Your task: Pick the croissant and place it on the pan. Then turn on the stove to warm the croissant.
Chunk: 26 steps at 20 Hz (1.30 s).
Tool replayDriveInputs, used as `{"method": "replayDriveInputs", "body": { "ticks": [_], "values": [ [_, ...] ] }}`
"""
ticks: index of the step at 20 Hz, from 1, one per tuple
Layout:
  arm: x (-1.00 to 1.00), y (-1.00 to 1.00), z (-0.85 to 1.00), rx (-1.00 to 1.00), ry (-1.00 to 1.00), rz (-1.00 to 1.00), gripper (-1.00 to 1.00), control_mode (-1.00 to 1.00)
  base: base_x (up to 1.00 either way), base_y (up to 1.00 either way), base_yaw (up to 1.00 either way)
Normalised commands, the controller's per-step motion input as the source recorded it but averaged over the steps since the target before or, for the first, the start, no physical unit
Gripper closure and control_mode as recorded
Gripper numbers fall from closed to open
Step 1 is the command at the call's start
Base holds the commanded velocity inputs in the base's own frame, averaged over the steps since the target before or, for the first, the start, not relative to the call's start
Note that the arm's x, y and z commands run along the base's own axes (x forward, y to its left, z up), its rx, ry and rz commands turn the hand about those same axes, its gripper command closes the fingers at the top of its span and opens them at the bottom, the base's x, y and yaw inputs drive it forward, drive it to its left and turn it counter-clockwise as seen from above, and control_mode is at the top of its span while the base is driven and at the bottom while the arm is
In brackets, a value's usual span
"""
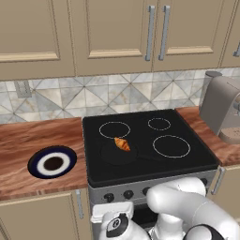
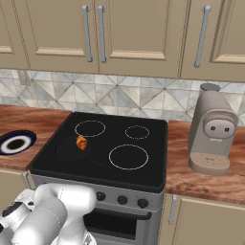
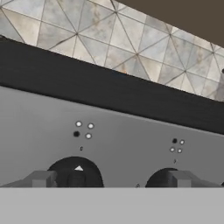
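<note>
The croissant (image 1: 122, 144) (image 2: 82, 142) lies on the black pan (image 1: 112, 154) (image 2: 67, 150), which sits on the front-left ring of the stove (image 1: 140, 133) (image 2: 148, 158). The pan's thin handle points right across the glass. My arm (image 1: 187, 206) is folded low in front of the stove's silver front. In the hand view my gripper (image 3: 109, 179) is open and empty, close to the front panel. A round black knob (image 3: 75, 175) with a white pointer mark shows just inside the left fingertip (image 3: 41, 178). A second knob (image 3: 162, 177) sits by the right one.
A blue-rimmed white plate (image 1: 52, 162) (image 2: 16, 142) rests on the wooden counter (image 1: 28, 140) left of the stove. A grey coffee machine (image 1: 222, 108) (image 2: 213, 131) stands on the counter to the right. Wall cabinets hang above the tiled backsplash.
</note>
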Motion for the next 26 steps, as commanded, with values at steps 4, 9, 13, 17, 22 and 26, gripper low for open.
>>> {"method": "replayDriveInputs", "body": {
  "ticks": [4,9,13,17,22,26],
  "values": [
    [0.19,0.19,-0.16,0.05,0.00,0.00,-1.00,-1.00,0.00,0.00,0.00],
    [0.36,0.08,-0.14,0.04,0.00,0.00,-1.00,-1.00,0.00,0.00,0.00],
    [0.16,0.00,-0.10,0.03,0.00,0.00,-1.00,-1.00,0.00,0.00,0.00],
    [0.00,0.00,-0.24,0.03,0.00,0.00,-1.00,-1.00,0.00,0.00,0.00],
    [0.06,-0.13,-0.16,0.01,0.00,0.01,-1.00,-1.00,0.00,0.00,0.00],
    [0.06,-0.03,-0.20,0.00,0.00,0.01,1.00,-1.00,0.00,0.00,0.00]
  ]
}}
